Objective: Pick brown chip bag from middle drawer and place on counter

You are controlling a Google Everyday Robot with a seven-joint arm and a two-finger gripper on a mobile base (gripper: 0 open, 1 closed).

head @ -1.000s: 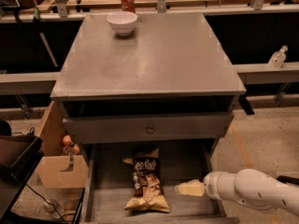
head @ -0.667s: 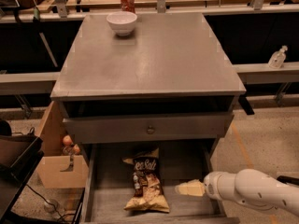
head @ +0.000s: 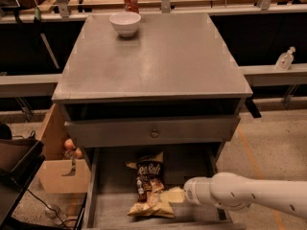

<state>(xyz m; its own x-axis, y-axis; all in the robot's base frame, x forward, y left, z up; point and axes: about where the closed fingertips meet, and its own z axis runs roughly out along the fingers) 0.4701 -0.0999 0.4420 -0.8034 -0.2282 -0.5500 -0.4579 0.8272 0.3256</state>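
Observation:
The brown chip bag [head: 149, 186] lies crinkled on the plank floor of the open middle drawer [head: 112, 186], lengthwise front to back, dark middle with white lettering and pale ends. My gripper [head: 173, 194] reaches into the drawer from the right on a white arm. Its pale tip is at the bag's right edge, near the bag's front half, and seems to touch it. The grey counter [head: 158, 66] is the cabinet top above the drawer.
A white bowl [head: 125, 23] stands at the counter's back, left of centre. A red soda can [head: 130, 0] stands behind it on a wooden table. The drawer front with a round knob [head: 153, 133] overhangs the open drawer. A cardboard box [head: 57, 171] sits left of the cabinet.
My arm has moved left inside the drawer, bringing the gripper up to the bag's right edge. The bag has not moved.

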